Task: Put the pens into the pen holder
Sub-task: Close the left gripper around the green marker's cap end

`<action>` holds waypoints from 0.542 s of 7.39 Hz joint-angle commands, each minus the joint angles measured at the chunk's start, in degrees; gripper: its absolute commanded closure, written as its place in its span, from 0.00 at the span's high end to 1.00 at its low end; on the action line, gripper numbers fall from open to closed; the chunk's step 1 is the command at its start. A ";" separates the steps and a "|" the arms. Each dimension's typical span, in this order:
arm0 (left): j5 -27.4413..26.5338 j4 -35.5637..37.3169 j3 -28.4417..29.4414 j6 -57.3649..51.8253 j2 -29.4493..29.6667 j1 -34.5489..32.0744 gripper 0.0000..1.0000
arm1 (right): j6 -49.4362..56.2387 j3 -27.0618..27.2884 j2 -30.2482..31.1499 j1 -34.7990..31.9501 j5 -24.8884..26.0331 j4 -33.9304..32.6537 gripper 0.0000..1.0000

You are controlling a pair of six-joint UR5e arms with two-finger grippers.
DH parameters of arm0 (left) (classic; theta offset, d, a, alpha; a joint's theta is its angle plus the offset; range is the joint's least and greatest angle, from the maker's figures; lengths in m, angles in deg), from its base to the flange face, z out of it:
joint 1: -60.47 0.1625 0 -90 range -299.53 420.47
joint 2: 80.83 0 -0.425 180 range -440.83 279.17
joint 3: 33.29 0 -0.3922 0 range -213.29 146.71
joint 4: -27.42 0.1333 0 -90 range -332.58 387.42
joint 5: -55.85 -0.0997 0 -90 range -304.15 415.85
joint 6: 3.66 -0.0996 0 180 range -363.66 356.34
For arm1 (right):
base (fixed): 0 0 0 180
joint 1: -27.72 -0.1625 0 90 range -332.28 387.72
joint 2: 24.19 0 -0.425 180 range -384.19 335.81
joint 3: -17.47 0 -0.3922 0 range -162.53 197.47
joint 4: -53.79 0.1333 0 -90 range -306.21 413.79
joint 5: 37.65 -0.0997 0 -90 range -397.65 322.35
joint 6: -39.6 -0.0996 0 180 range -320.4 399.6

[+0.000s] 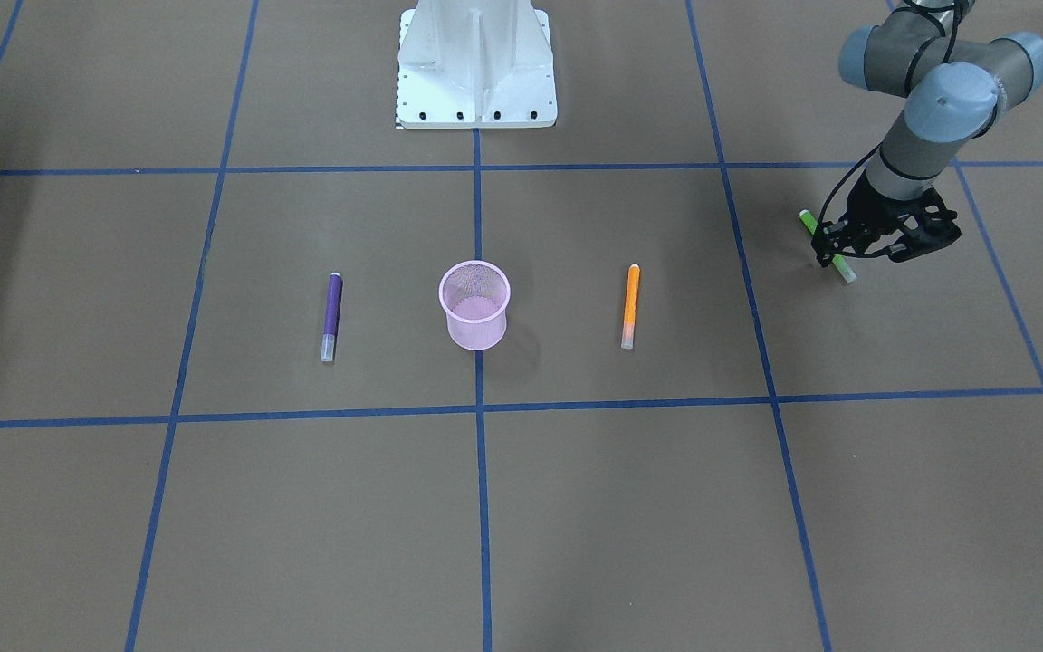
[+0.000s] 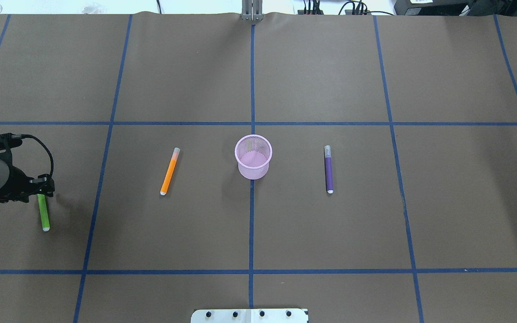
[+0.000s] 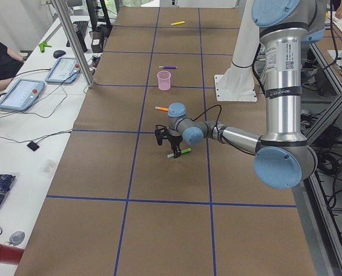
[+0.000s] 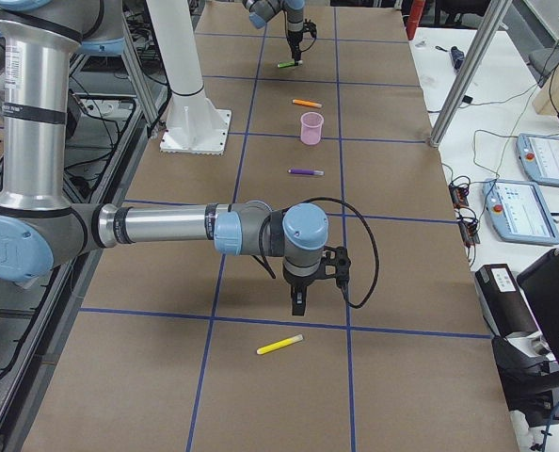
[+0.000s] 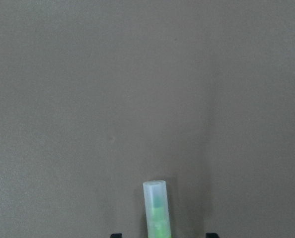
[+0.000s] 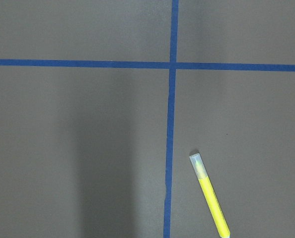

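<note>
Green pen (image 2: 43,211) is the one in hand; it lies flat on the worktop (image 2: 330,67) out on the robot's left, well apart from the pink mesh cup (image 2: 253,157) at the centre; left fingers (image 5: 116,235) are spread wide and straddle the pen near its pale cap end, one tip on each side with a clear gap to the barrel, so nothing is held yet. Step as I judge it: start of the first pick, nothing collected; the cup looks empty. Next move likely calls for the fingers to come together on the barrel, a straight lift, a carry over to the cup, then tipping the pen upright to drop it inside the rim; the grip sits near one end, so the pen may swing or slip.

Right fingers (image 4: 300,303) point down at the worktop on the far right, near the yellow pen (image 4: 279,345) but not touching it; they show only in the side view and the wrist camera misses them — they are wide open.

Counts: pens four — green, yellow, orange (image 2: 169,171), purple (image 2: 329,169); orange and purple lie either side of the cup; cup one; pens in the cup none.
</note>
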 commanded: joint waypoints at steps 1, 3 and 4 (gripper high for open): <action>0.01 -0.16 0.19 0.10 -0.03 0.04 0.59 | 0.06 0.00 0.00 0.00 0.00 0.00 1.00; 0.01 -0.16 0.46 0.10 0.14 0.04 0.56 | 0.06 0.00 0.00 0.00 0.00 0.00 1.00; 0.01 -0.16 0.89 0.10 0.32 0.04 0.56 | 0.06 0.00 0.00 0.00 0.00 0.00 1.00</action>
